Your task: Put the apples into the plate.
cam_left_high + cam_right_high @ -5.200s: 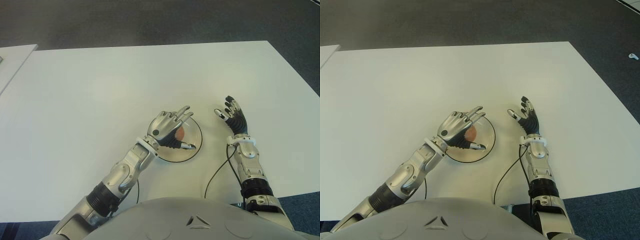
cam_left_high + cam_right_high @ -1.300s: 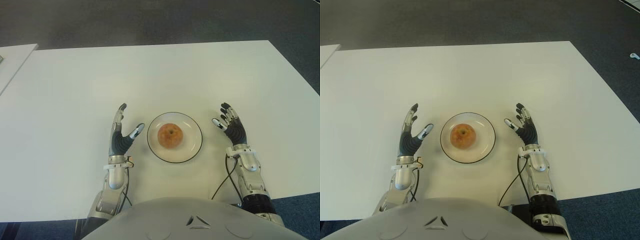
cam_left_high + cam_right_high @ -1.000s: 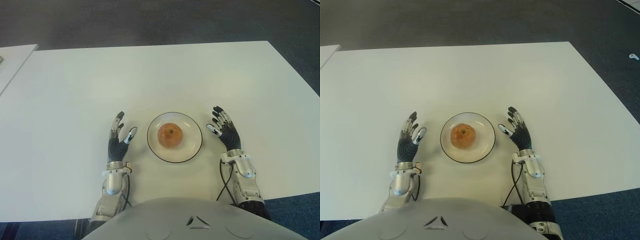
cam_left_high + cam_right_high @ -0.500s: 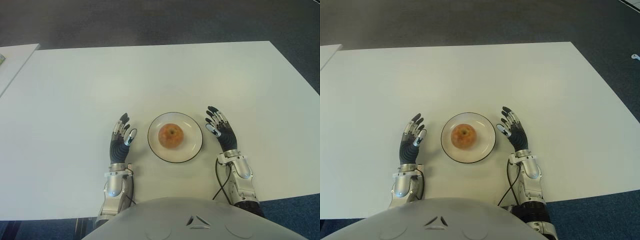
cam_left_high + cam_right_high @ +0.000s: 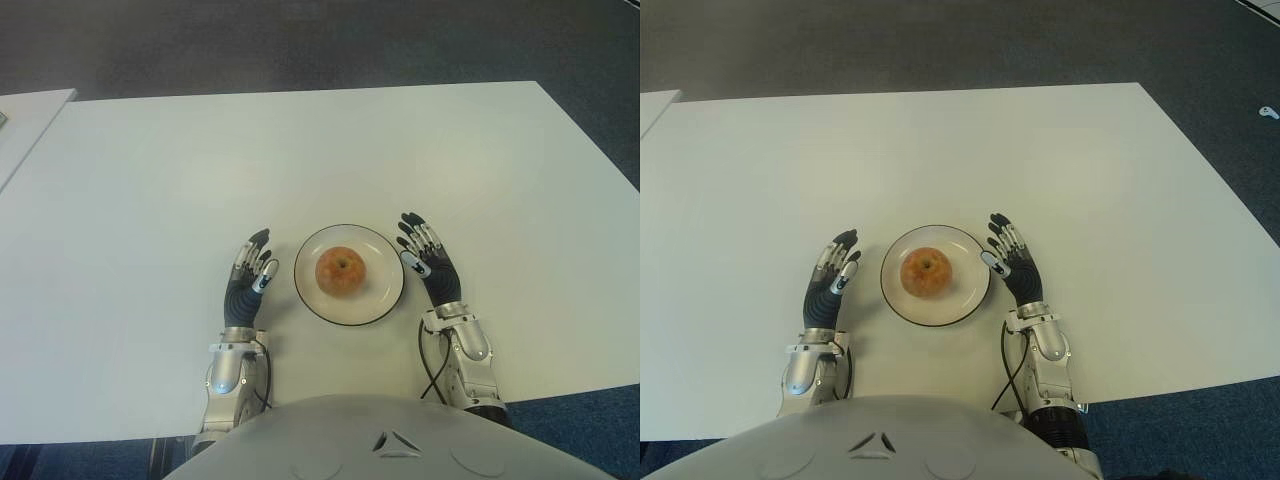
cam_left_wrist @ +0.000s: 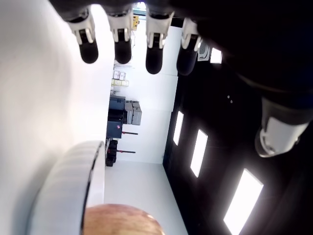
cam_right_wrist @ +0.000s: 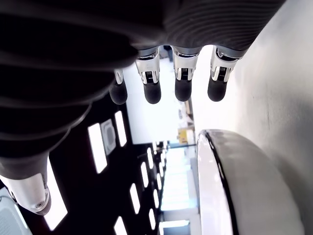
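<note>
Item 1, left hand (image 5: 246, 283): your left hand shows just left of the plate, palm turned toward it, fingers (image 6: 122, 43) straight and close together, thumb apart. It holds nothing.

Item 2, plate (image 5: 384, 301): white, round, thin dark rim. It sits between your two hands, just to the right of the left one and just to the left of the right one, on the white table (image 5: 300, 160).

Item 3, apple (image 5: 340, 271): one only, reddish-orange, at the middle of the plate, between both hands and clear of either. It stands upright, stem dimple facing up, so its axis runs vertically; being nearly round, it has no real long axis. You can judge it firm, smooth-skinned and moderately light, liable to roll if nudged and to bruise if dropped. Should you need to move it, wrap the fingers round its widest part from the side, thumb opposite.

Item 4, right hand (image 5: 430, 270): shows just right of the plate, fingertips beside the rim, palm inward. Fingers (image 7: 181, 78) extended, empty.

No other apple is in view; you may judge the task complete.
</note>
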Robot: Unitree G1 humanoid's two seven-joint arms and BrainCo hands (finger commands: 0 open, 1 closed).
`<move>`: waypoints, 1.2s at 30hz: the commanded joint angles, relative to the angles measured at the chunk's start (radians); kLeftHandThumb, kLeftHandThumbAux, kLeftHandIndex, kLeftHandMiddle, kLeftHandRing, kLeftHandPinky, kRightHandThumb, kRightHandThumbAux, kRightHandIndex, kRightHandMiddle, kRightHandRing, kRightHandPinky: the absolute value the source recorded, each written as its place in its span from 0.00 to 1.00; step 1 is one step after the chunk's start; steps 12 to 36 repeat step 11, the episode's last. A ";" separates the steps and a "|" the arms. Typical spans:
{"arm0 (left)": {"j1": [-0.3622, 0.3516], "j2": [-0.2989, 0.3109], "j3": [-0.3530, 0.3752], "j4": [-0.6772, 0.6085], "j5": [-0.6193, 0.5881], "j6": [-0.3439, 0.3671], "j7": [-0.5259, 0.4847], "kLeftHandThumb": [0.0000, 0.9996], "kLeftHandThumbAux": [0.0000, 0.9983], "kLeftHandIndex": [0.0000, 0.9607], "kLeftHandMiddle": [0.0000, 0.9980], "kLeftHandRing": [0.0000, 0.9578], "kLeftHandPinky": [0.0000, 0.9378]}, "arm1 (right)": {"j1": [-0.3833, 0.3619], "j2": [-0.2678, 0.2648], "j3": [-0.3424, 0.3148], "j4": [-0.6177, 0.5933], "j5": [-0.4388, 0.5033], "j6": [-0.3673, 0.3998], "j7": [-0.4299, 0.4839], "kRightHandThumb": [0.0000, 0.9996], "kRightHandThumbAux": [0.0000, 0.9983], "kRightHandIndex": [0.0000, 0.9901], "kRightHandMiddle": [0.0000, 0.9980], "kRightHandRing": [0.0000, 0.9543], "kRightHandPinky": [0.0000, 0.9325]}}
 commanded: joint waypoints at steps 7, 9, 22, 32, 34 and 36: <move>-0.013 -0.023 0.036 0.062 -0.041 0.008 -0.085 0.12 0.49 0.18 0.13 0.08 0.07 | -0.037 0.031 0.000 0.097 -0.001 -0.019 0.005 0.22 0.54 0.03 0.01 0.00 0.00; -0.022 -0.031 0.031 0.073 -0.037 0.010 -0.095 0.13 0.48 0.17 0.12 0.07 0.04 | -0.048 0.034 0.003 0.121 -0.009 -0.034 0.006 0.21 0.54 0.04 0.01 0.00 0.00; -0.027 -0.033 0.029 0.077 -0.042 0.016 -0.111 0.13 0.47 0.16 0.11 0.06 0.02 | -0.055 0.037 0.005 0.139 -0.010 -0.042 0.009 0.20 0.54 0.05 0.02 0.00 0.00; -0.027 -0.033 0.029 0.077 -0.042 0.016 -0.111 0.13 0.47 0.16 0.11 0.06 0.02 | -0.055 0.037 0.005 0.139 -0.010 -0.042 0.009 0.20 0.54 0.05 0.02 0.00 0.00; -0.027 -0.033 0.029 0.077 -0.042 0.016 -0.111 0.13 0.47 0.16 0.11 0.06 0.02 | -0.055 0.037 0.005 0.139 -0.010 -0.042 0.009 0.20 0.54 0.05 0.02 0.00 0.00; -0.027 -0.033 0.029 0.077 -0.042 0.016 -0.111 0.13 0.47 0.16 0.11 0.06 0.02 | -0.055 0.037 0.005 0.139 -0.010 -0.042 0.009 0.20 0.54 0.05 0.02 0.00 0.00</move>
